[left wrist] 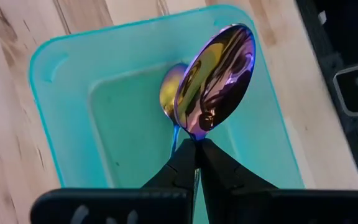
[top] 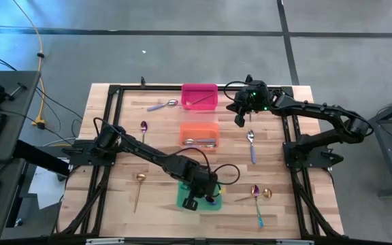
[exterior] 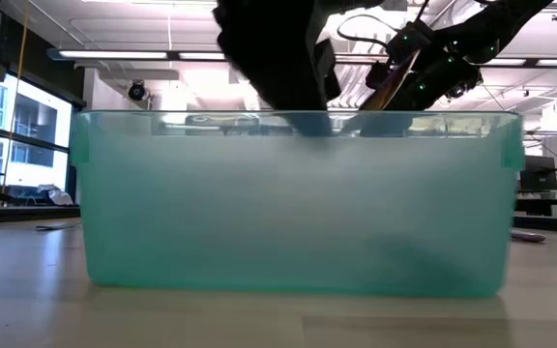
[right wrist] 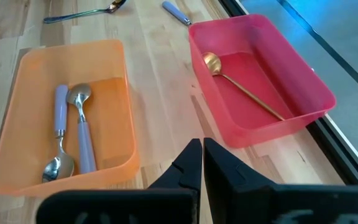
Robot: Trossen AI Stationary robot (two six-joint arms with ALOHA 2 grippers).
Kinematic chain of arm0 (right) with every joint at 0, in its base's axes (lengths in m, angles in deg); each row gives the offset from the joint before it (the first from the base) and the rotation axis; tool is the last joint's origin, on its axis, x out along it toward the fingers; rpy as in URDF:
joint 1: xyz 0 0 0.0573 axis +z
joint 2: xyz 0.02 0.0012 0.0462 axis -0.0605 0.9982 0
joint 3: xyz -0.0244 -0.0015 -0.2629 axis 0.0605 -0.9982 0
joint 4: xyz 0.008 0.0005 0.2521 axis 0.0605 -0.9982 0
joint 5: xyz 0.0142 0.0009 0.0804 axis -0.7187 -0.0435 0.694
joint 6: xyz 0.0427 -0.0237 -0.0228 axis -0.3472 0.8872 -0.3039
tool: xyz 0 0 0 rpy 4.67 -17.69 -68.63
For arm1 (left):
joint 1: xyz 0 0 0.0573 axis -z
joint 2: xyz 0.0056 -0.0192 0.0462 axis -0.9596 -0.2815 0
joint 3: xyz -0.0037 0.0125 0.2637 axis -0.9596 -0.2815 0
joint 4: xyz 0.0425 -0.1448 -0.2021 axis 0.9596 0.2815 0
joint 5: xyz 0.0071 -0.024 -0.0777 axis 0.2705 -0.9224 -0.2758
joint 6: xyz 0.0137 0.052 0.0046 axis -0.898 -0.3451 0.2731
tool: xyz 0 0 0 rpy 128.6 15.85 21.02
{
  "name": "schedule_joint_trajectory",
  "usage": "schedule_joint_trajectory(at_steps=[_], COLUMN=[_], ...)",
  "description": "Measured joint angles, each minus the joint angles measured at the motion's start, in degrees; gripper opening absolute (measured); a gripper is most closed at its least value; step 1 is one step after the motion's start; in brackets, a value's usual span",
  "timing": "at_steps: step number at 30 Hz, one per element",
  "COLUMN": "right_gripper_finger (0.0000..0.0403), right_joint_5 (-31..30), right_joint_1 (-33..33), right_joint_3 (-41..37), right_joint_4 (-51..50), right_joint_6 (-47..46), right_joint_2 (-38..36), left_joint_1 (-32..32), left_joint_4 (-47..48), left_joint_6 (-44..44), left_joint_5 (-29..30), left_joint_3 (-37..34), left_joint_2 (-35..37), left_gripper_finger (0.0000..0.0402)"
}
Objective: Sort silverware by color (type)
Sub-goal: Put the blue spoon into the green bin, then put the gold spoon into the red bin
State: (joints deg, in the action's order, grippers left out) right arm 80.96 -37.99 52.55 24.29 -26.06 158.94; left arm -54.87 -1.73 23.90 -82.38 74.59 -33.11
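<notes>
My left gripper (left wrist: 196, 142) is over the green bin (top: 182, 197) at the table's near edge, shut on an iridescent purple-teal spoon (left wrist: 219, 74). A second iridescent spoon (left wrist: 168, 93) lies on the green bin's floor (left wrist: 129, 124). My right gripper (right wrist: 201, 152) is shut and empty, above the table beside the pink bin (right wrist: 260, 81). The pink bin holds a gold spoon (right wrist: 241, 84). The orange bin holds two silver spoons with lavender handles (right wrist: 73, 134). My left gripper pinches the iridescent spoon between its two fingers at the neck (left wrist: 196, 133), just behind the bowl. The fingers come from above, pointing down. The bowl sticks out past the fingertips over the green bin's inside, clear of its floor. The fingers hide the handle.
Loose on the table are a lavender-handled spoon (top: 162, 105), an iridescent spoon (top: 143, 129), a gold spoon (top: 139, 187), a silver spoon (top: 251, 144), another iridescent spoon (top: 256, 201) and a gold piece (top: 267, 194). In the low view, the green bin's wall (exterior: 298, 203) fills most of the picture.
</notes>
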Motion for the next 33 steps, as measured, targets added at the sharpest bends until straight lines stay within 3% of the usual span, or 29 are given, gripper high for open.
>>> schedule_joint_trajectory(at_steps=[6,16,24,33], right_gripper_finger=[0.0,0.0,0.0,0.0], right_joint_5=[-0.01,0.01,1.08,4.34], right_joint_1=[0.0,0.0,0.03,0.02], right_joint_3=[0.0,0.0,0.0,0.0], right_joint_4=[0.0,0.0,0.0,0.17], right_joint_6=[-0.01,-0.02,-1.06,-2.2], right_joint_2=[0.0,0.0,0.0,-0.02], left_joint_1=[-0.01,0.02,-0.67,-5.06], left_joint_4=[-0.91,0.74,2.95,3.74], left_joint_6=[-0.11,2.33,4.7,12.85], left_joint_5=[-1.68,-2.0,-2.55,-0.09], left_joint_3=[-0.25,-0.25,-0.12,-1.01], left_joint_2=[0.0,0.33,5.7,14.63], left_gripper_finger=[0.0004,0.0041,0.0004,0.0])
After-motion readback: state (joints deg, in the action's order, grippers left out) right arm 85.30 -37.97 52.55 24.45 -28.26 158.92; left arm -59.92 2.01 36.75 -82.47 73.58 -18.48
